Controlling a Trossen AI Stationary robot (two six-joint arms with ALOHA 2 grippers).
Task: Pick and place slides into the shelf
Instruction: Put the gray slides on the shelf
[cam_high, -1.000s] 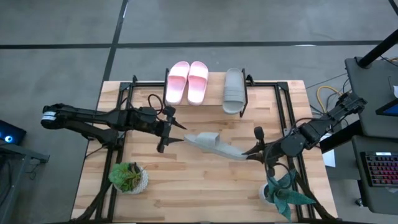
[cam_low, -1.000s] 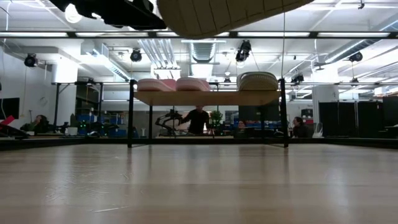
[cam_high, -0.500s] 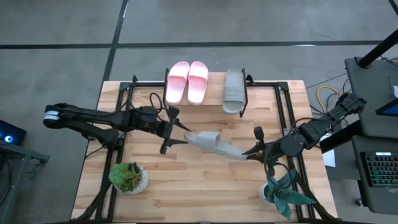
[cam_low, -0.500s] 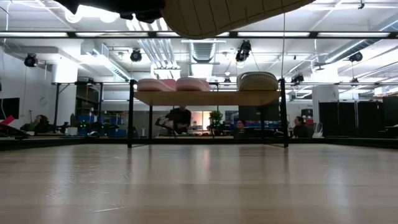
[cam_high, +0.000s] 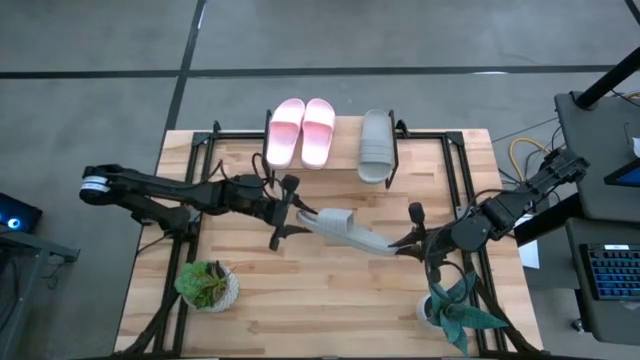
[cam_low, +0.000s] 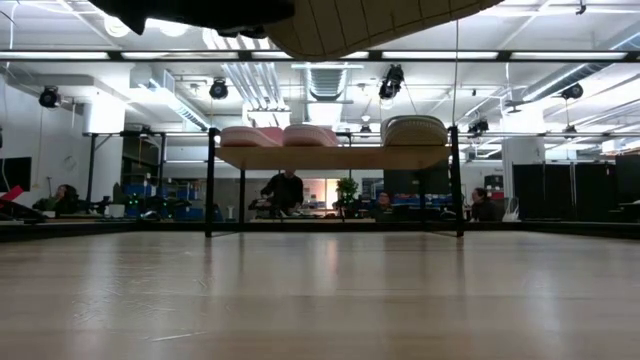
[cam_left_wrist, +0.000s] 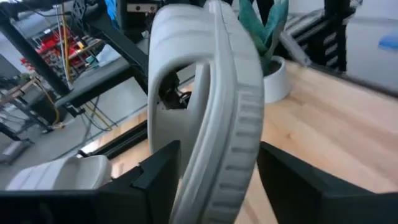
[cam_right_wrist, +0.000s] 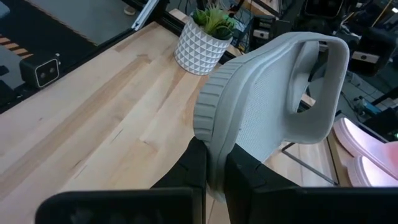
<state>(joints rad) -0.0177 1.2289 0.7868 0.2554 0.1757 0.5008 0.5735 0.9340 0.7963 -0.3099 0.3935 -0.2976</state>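
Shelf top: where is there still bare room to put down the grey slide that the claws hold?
On the shelf, a gap lies between the pink slides and the shelved grey slide. It looks narrow for the held slide, gripped by the right claw with the left claw open around its other end.

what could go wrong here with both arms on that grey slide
The right gripper pinches only one end of the grey slide, held above the table, so it may slip or sag. The left gripper stands open around the other end; a poorly timed handover could drop it. The shelf already holds two pink slides and another grey slide, leaving little room.
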